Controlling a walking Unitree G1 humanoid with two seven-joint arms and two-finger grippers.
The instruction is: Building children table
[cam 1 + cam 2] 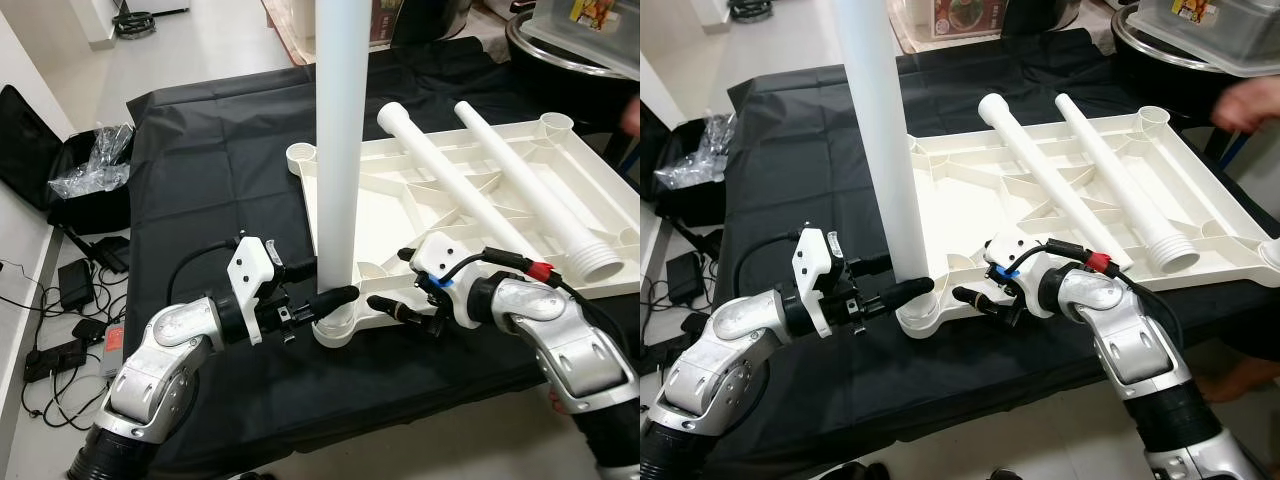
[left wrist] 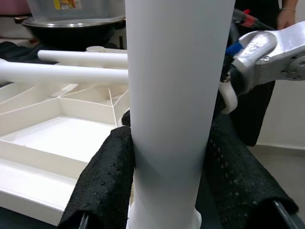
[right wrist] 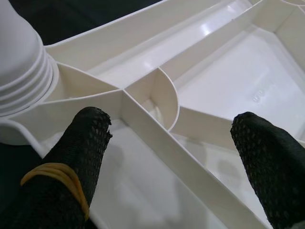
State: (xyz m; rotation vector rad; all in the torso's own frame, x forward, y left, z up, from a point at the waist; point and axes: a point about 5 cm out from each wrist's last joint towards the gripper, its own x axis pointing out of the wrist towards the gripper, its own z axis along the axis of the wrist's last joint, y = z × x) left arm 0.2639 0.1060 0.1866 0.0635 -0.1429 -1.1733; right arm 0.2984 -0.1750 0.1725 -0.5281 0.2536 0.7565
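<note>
An upturned white plastic table top [image 1: 560, 150] lies on a black cloth. One white leg [image 1: 337, 150] stands upright in its near-left corner socket [image 1: 333, 328]. My left gripper [image 1: 335, 300] is shut on that upright leg just above the socket, and its fingers [image 2: 105, 181] press both sides of the tube [image 2: 176, 95]. Two loose legs [image 1: 450, 170] [image 1: 530, 180] lie across the ribbed underside. Just right of the socket, my right gripper [image 1: 392, 282] is open at the top's near edge, and its fingers [image 3: 81, 143] straddle a rib [image 3: 157, 143] without holding anything.
The black cloth [image 1: 200, 200] covers a low table. A black bag [image 1: 30, 130], a crumpled plastic bag [image 1: 95, 160] and cables [image 1: 70, 300] lie on the floor to the left. A person's hand [image 1: 1250, 100] and a lidded pot [image 1: 590, 40] are at the far right.
</note>
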